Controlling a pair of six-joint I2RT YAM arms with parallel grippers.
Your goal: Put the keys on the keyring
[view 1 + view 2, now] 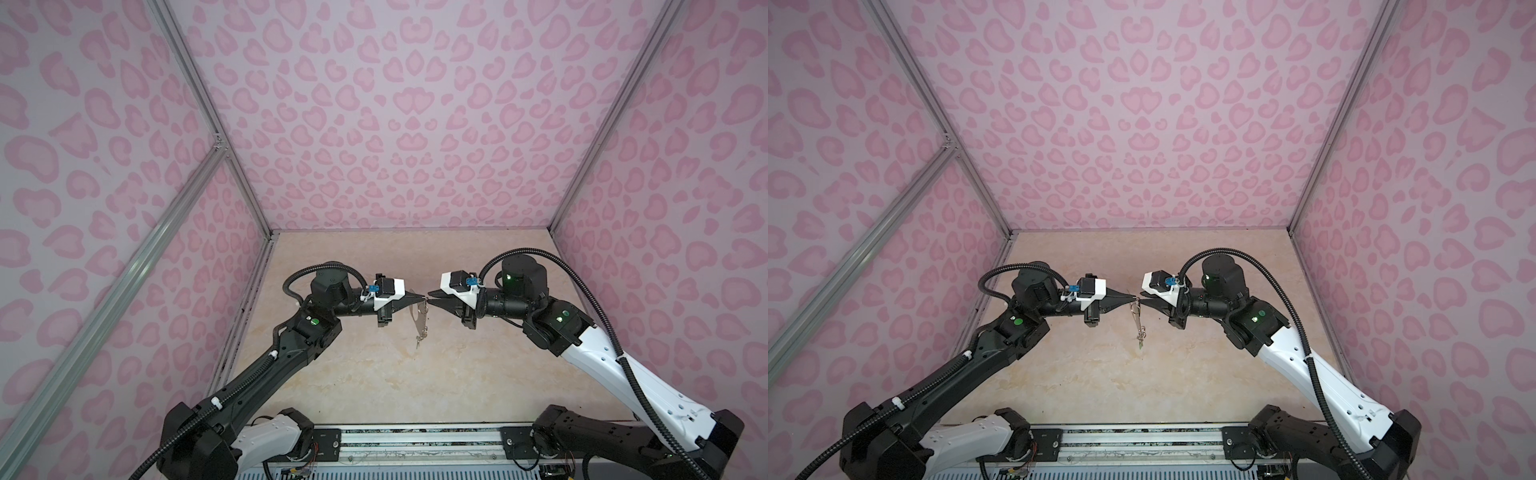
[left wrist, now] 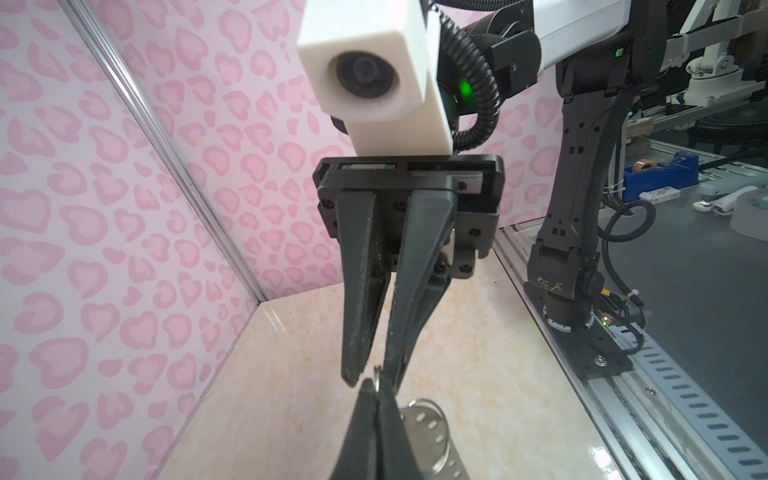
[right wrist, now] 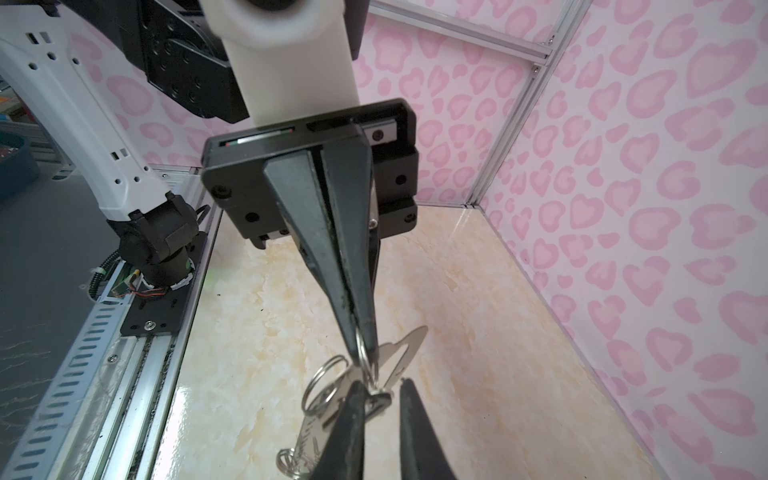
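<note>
The keyring (image 1: 417, 320) (image 1: 1137, 320), a flat grey plate with split rings, hangs edge-on above the table. My left gripper (image 1: 424, 296) (image 2: 376, 384) is shut on one small split ring (image 2: 377, 379) (image 3: 363, 353) at the plate's top. My right gripper (image 1: 430, 300) (image 3: 380, 388) meets it tip to tip, its jaws a little apart. A small metal key head (image 3: 380, 402) hangs from that ring between them, against one finger. A small green piece (image 1: 1140, 343) dangles at the plate's lower end. I cannot make out a black tag.
The marbled tabletop (image 1: 374, 374) lies below the hanging plate. Pink patterned walls (image 1: 374, 124) close in the back and both sides. A metal rail (image 1: 415, 440) with both arm bases runs along the front edge. Larger loose rings (image 3: 324, 378) stick out from the plate.
</note>
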